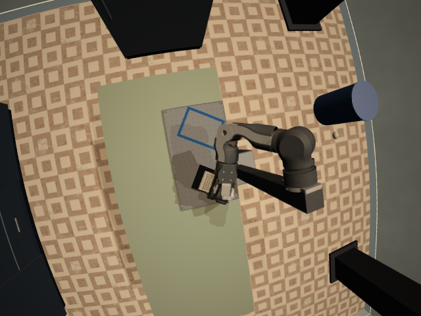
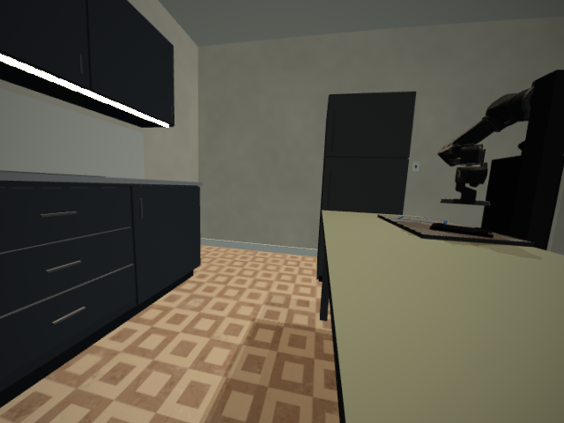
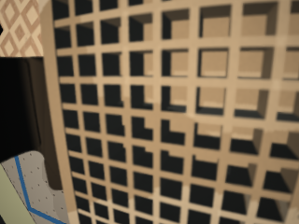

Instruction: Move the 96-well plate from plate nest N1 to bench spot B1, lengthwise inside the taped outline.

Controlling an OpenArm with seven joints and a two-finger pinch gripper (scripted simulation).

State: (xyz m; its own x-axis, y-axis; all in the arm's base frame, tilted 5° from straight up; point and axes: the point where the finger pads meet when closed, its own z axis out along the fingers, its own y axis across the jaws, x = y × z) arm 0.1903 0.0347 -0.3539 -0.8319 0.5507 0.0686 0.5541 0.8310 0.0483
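Note:
My gripper (image 1: 217, 190) is shut on the 96-well plate (image 1: 206, 181), a tan grid of square wells, and holds it level in the air above the black plate nest N1 (image 1: 198, 176). In the side view the plate (image 2: 464, 200) hangs clearly above the nest (image 2: 461, 229) on the grey deck. The wrist view is filled by the plate's wells (image 3: 177, 112), with a black gripper finger against the plate's edge at the left. The blue taped outline B1 (image 1: 200, 127) lies empty on the deck, farther along from the nest; a corner of it shows in the wrist view (image 3: 28, 196).
The grey perforated deck (image 1: 200, 156) lies on a green table (image 1: 170, 190). The arm's black base beam (image 1: 278, 187) reaches in from the right. A dark cylinder (image 1: 346, 103) stands off the table to the right. Black cabinets ring the room.

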